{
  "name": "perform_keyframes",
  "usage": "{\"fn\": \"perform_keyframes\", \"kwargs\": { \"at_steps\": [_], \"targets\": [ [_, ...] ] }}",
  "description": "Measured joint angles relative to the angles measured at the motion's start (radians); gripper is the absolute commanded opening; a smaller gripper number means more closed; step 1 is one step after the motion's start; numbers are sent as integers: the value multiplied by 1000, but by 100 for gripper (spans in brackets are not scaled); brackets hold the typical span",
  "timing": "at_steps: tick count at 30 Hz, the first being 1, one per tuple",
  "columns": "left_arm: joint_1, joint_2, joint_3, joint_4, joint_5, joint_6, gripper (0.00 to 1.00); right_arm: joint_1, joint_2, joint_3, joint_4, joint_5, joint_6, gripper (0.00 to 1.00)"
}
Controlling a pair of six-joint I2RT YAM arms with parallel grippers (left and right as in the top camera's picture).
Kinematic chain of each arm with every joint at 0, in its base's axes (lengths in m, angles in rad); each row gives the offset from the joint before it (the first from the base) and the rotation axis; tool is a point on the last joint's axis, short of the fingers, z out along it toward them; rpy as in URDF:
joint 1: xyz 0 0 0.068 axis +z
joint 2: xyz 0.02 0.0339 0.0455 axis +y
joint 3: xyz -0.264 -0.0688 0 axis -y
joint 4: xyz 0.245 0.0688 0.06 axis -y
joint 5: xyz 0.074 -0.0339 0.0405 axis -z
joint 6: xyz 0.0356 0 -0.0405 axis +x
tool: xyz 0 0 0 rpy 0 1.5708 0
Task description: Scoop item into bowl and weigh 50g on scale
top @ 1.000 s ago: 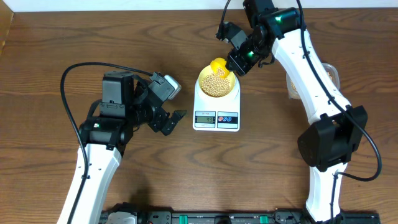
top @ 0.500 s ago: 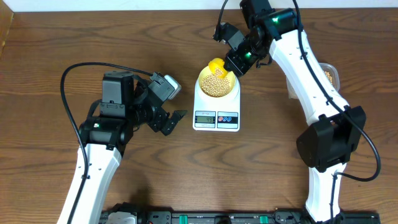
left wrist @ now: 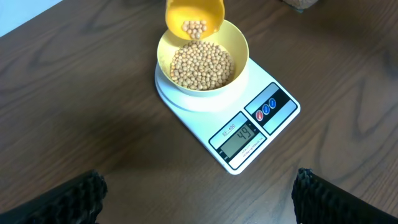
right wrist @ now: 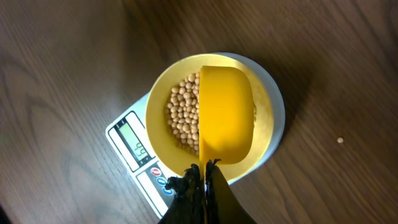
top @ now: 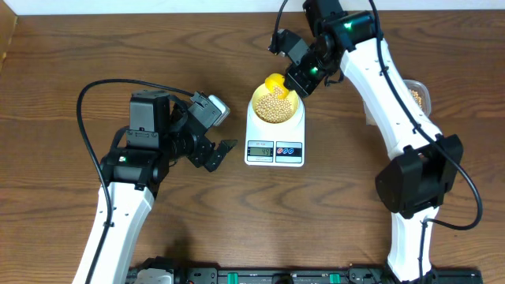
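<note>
A pale-yellow bowl [top: 255, 105] stands on the white scale [top: 274, 162], and tan beans [top: 274, 111] cover its bottom. My right gripper [top: 302, 80] is shut on the thin handle of a bright yellow scoop [top: 275, 82], which is tilted over the bowl's far rim. The left wrist view shows a few beans lying in the scoop [left wrist: 194, 15] above the bowl [left wrist: 163, 53]. From the right wrist, the scoop [right wrist: 225, 112] hides part of the beans [right wrist: 182, 115]. My left gripper [top: 218, 155] hangs open and empty over bare wood, left of the scale.
A clear tub [top: 419, 95] with more beans sits at the right, partly behind the right arm. One loose bean [right wrist: 339, 140] lies on the wood near the scale. The scale's display and buttons [left wrist: 249, 127] face the table's front edge.
The right arm has edged slightly toward the back left with the scoop. The left arm has not moved.
</note>
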Motion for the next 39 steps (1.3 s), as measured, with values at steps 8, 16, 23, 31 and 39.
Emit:
{"fn": "perform_keyframes", "kwargs": {
  "at_steps": [8, 16, 23, 31, 39],
  "targets": [
    [0, 0, 0, 0, 0, 0, 98, -12, 0, 0, 6, -45, 22, 1],
    [0, 0, 0, 0, 0, 0, 98, -29, 0, 0, 8, -45, 31, 1],
    [0, 0, 0, 0, 0, 0, 98, -12, 0, 0, 14, -11, 33, 1],
    [0, 0, 0, 0, 0, 0, 98, -12, 0, 0, 19, 6, 33, 1],
    [0, 0, 0, 0, 0, 0, 97, -12, 0, 0, 21, -29, 33, 1]
  ]
}}
